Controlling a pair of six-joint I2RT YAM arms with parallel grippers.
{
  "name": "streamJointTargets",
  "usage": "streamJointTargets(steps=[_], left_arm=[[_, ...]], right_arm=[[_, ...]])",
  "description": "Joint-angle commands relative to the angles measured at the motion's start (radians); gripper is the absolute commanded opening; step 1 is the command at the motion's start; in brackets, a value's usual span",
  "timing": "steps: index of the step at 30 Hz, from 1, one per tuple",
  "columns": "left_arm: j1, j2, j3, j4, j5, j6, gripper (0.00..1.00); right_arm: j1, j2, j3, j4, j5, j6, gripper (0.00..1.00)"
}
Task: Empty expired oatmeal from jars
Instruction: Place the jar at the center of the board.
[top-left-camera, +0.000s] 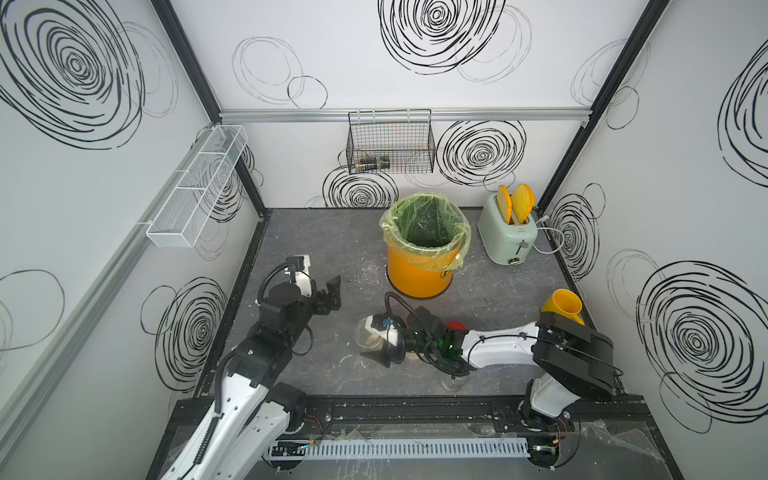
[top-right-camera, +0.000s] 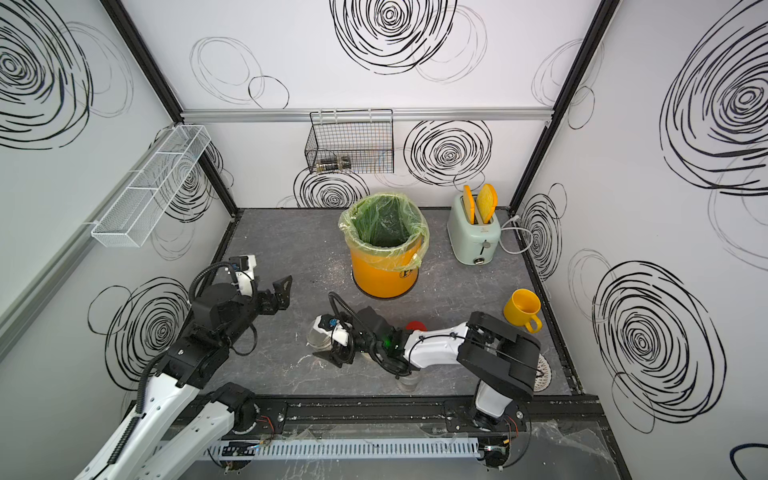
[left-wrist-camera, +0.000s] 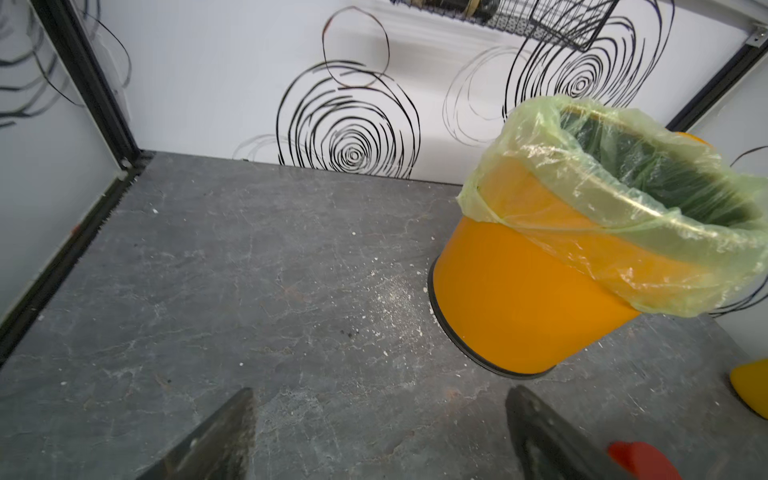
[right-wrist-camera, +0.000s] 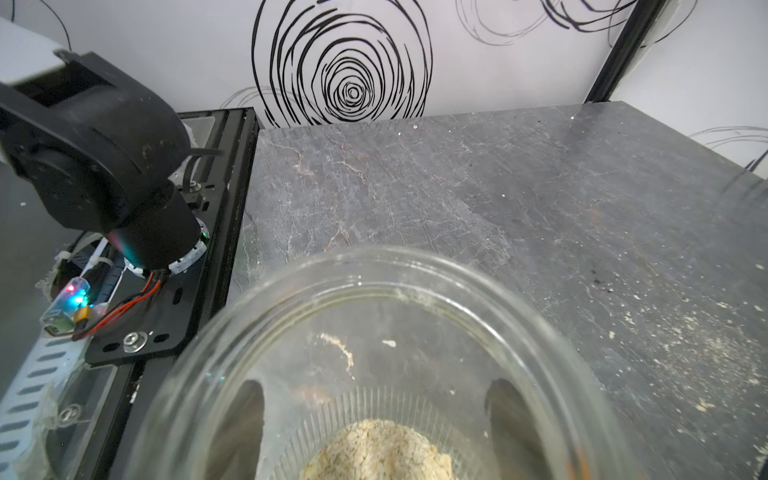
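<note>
- Near the front of the desk (top-left-camera: 332, 249): wide jar (top-left-camera: 366, 332), lidless, with a small heap of oatmeal (right-wrist-camera: 376, 451) at its bottom.
- Right end effector (right-wrist-camera: 376, 386): spread wide, pressed against both sides of that jar.
- Left end effector (left-wrist-camera: 381, 392): fully spread, holding nothing, above bare desk left of the bin (top-left-camera: 415, 274).
- Slim jar (top-left-camera: 453, 382) by the front edge, partly under the right arm; red cap (top-left-camera: 456, 325) apart from it, half hidden behind the same arm.
- Beyond the wide jar: green-lined bin, oat crumbs (left-wrist-camera: 395, 299) scattered at its foot.
- Back right: toaster (top-left-camera: 509, 239) with two slices; yellow cup (top-left-camera: 563, 305) nearer.
</note>
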Motion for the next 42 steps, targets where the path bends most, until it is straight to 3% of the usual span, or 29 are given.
streamJointTargets(steps=[1, 16, 30, 31, 39, 42], left_arm=[[0.01, -0.001, 0.018, 0.028, 0.113, -0.048, 0.96], [0.047, 0.008, -0.022, 0.007, 0.148, -0.065, 0.96], [0.023, 0.039, -0.037, 0.013, 0.16, -0.054, 0.96], [0.019, 0.039, -0.038, 0.014, 0.157, -0.054, 0.96], [-0.013, 0.059, -0.022, -0.015, 0.131, -0.052, 0.96], [-0.034, 0.078, 0.025, -0.1, 0.089, -0.054, 0.98]], right_arm=[[0.014, 0.03, 0.061, 0.12, -0.026, -0.05, 0.41], [0.022, 0.16, 0.082, 0.229, -0.098, -0.098, 0.54], [0.015, 0.135, 0.04, 0.259, -0.089, -0.102, 0.91], [0.014, 0.127, 0.04, 0.252, -0.085, -0.102, 0.98], [0.014, 0.039, 0.018, 0.207, -0.073, -0.107, 0.98], [0.023, -0.079, 0.026, 0.073, -0.065, -0.104, 0.98]])
